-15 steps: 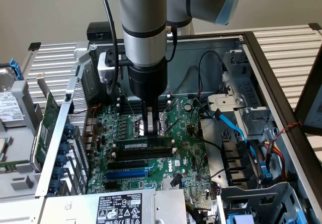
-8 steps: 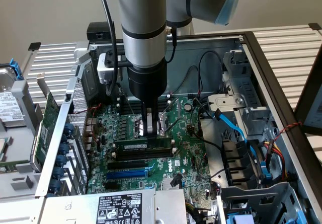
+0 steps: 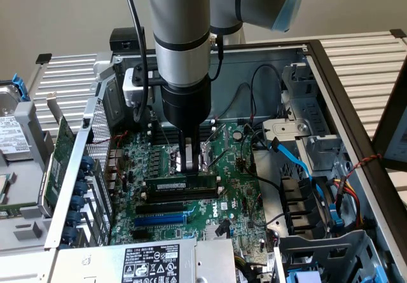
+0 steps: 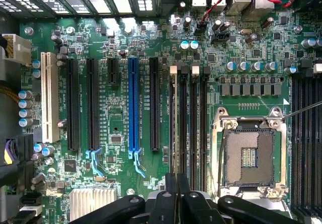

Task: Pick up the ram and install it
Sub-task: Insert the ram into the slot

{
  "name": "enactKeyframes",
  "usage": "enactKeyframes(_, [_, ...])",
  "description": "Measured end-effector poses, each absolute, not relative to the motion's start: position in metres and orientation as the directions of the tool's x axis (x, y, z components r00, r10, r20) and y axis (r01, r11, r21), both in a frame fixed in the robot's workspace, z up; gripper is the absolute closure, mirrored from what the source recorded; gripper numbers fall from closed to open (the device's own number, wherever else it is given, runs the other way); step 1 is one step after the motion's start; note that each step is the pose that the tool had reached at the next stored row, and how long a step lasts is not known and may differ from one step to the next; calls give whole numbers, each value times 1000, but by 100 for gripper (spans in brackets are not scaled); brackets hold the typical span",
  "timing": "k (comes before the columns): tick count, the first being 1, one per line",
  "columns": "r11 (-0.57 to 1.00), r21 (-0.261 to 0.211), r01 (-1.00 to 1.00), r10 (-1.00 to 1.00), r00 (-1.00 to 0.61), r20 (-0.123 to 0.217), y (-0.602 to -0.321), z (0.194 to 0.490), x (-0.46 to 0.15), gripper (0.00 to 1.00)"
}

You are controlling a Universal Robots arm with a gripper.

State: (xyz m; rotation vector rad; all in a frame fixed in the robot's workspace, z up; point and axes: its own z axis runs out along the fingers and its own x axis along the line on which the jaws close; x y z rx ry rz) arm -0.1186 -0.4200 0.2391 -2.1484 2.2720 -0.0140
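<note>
Exterior view: the closed hand (image 3: 188, 166) sits just above the slotted ram (image 3: 181, 185), grip unclear.

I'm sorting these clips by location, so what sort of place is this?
Likely a lab or workshop bench for computer assembly: an opened desktop PC case lies on its side, its green motherboard exposed, and a robot arm reaches down into it.

White DELL logo (image 3: 214, 212) on the motherboard (image 3: 245, 184)
</note>
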Motion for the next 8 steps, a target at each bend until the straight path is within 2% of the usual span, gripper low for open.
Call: enactKeyframes(8, [56,-16,-998,-998,-56,-5,-420,237,-119,88])
